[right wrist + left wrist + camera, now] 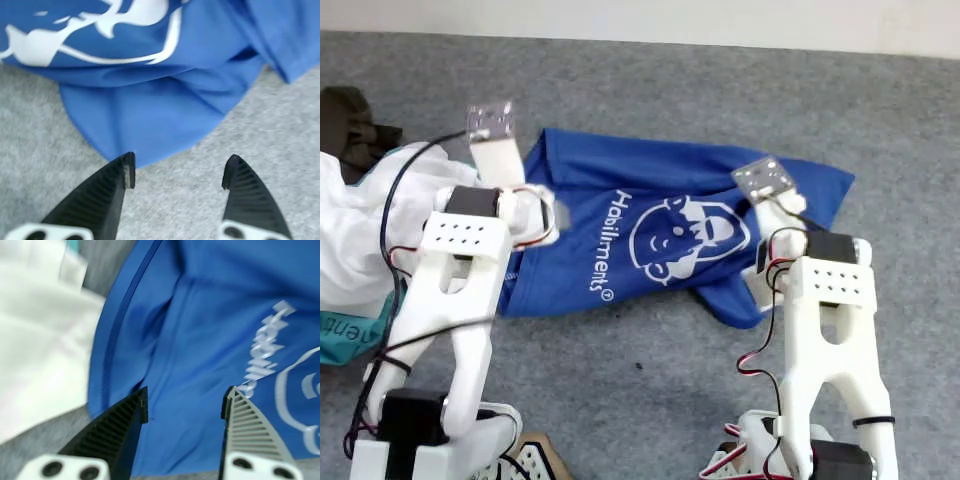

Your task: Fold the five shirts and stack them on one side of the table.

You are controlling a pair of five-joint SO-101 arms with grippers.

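The two white plastic arms sit nearest. The left arm (460, 280) and right arm (830, 300) both reach over the grey felt-covered table (720, 90). Between and beneath them lies the royal-blue cotton shirt with a white printed face (620, 175), crumpled and not yet folded.

The left gripper (187, 392) hangs with jaws spread and holds nothing. Blue cloth fills the space under and ahead of its tips, with the shirt's seamed edge just to one side of them. Beyond that edge lies the heap of white fabric (350, 240).

The right gripper (181, 157) is also spread and empty. Its tips are over bare felt, and a rounded blue flap lies just ahead of them.

The step looks like taking hold for a fold. Each gripper should probably bite well into the cloth at matching edges, and the left should keep clear of the white heap. Lifting evenly would keep the cloth from twisting.

A teal cloth (340, 335) and a dark garment (345, 115) lie to the left of the left arm.
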